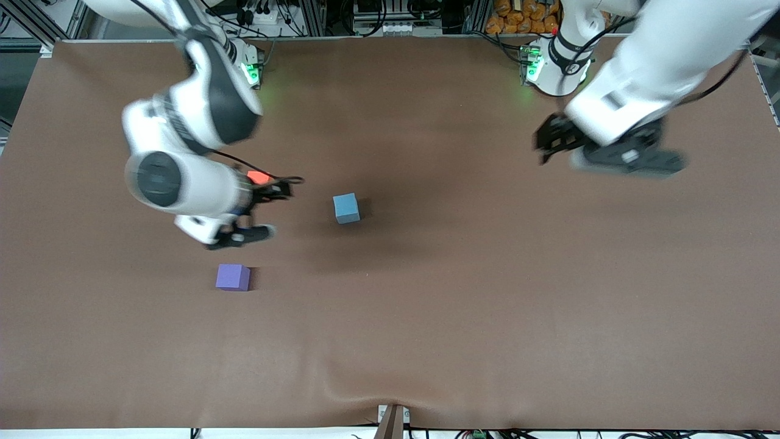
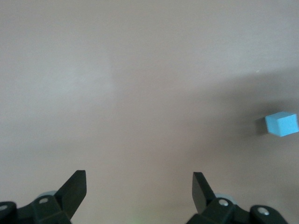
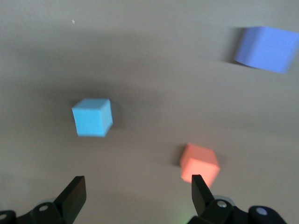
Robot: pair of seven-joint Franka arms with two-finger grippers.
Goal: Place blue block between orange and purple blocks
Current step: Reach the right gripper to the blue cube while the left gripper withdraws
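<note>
- We see the right arm, rooted at the right arm's end of the desk (image 1: pixel 426 317), bent sharply at the elbow, its forearm swung low and its wrist turned toward the middle of the brown surface.
- The right pincer (image 1: pixel 268 210) hangs above the desk with its fingers (image 3: pixel 74 193) spread wide apart and nothing between them.
- The orange block (image 1: pixel 259 177) lies just beside the right pincer, partly hidden under the wrist in the front view; in the right wrist view it sits close to one fingertip, resting on the desk (image 3: pixel 201 164).
- The blue block (image 1: pixel 346 208) stands on the desk a little way off the right pincer's open tips, toward the left arm's end, alone and untouched; the right wrist view shows it ahead of the other fingertip (image 3: pixel 92 117).
- The purple block (image 1: pixel 233 277) rests nearer to the front camera than the right pincer, apart from both other cubes.
- We see the left arm reaching down from its base, forearm sloping over its own end of the desk, the left pincer (image 1: pixel 551 143) in the air with fingers (image 2: pixel 74 189) parted and empty.
- From the left wrist view the blue block (image 2: pixel 281 124) shows well apart from the left pincer.
- We can read no writing, labels or brand marks on the cubes or arms.
</note>
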